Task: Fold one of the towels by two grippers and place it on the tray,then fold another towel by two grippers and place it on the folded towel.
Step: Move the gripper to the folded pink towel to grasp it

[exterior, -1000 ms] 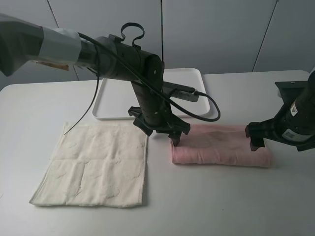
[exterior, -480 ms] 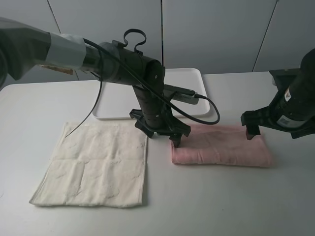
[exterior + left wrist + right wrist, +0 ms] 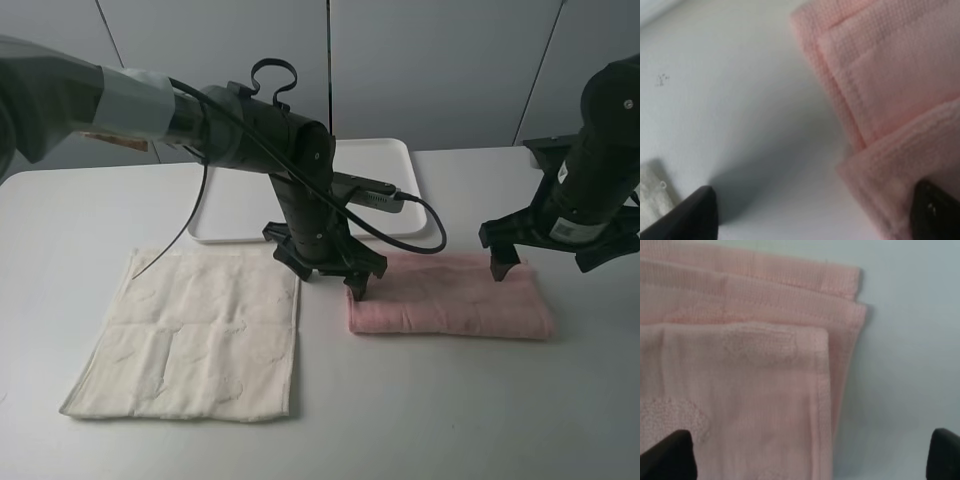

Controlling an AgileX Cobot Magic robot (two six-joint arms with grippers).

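Pink towel [image 3: 450, 300] lies folded into a strip on table [image 3: 450, 410], just in front of tray [image 3: 230, 228]. Left gripper [image 3: 329, 281] jaws apart, one finger at towel's left end; right gripper [image 3: 543, 262] jaws apart over right end

We see a white table [image 3: 450, 420]. On it, a cream towel [image 3: 200, 335] lies spread flat at the left, a pink towel [image 3: 450, 300] lies folded into a long strip at the right, and a tray [image 3: 235, 205] sits behind them.
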